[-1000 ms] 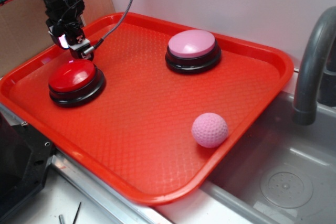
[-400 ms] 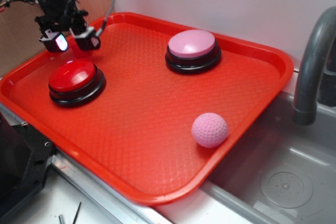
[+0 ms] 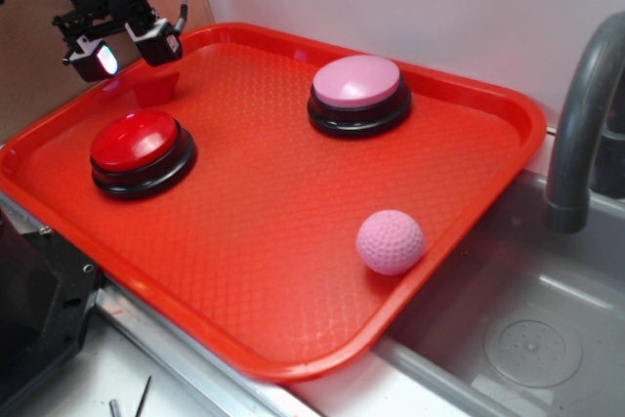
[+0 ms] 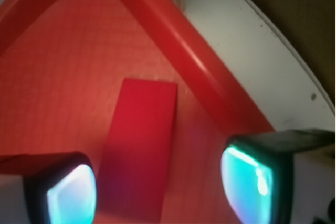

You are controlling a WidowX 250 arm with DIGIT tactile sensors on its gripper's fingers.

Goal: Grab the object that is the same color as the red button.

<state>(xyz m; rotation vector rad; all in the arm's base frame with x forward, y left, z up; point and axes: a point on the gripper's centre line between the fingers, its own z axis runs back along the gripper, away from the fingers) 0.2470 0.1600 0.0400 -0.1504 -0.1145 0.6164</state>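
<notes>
The small red wedge block (image 3: 155, 87) lies on the red tray (image 3: 293, 241) near its far-left corner, just behind the red button (image 3: 137, 149), a glossy red dome on a black base. My gripper (image 3: 124, 49) hangs open above the block, its two lit fingers spread to either side. In the wrist view the block (image 4: 139, 145) shows as a flat red slab on the tray floor between the fingers (image 4: 71, 195), nearer the left one, with a gap on each side. Nothing is held.
A pink-domed button (image 3: 357, 93) stands at the tray's back. A pink dimpled ball (image 3: 391, 241) rests near the tray's right front edge. The tray rim (image 4: 199, 72) runs close behind the block. A grey faucet (image 3: 586, 114) and sink basin lie to the right.
The gripper has risen and moved back-left from beside the red button and has opened its fingers wide. The small red block now shows below it, lying on the tray.
</notes>
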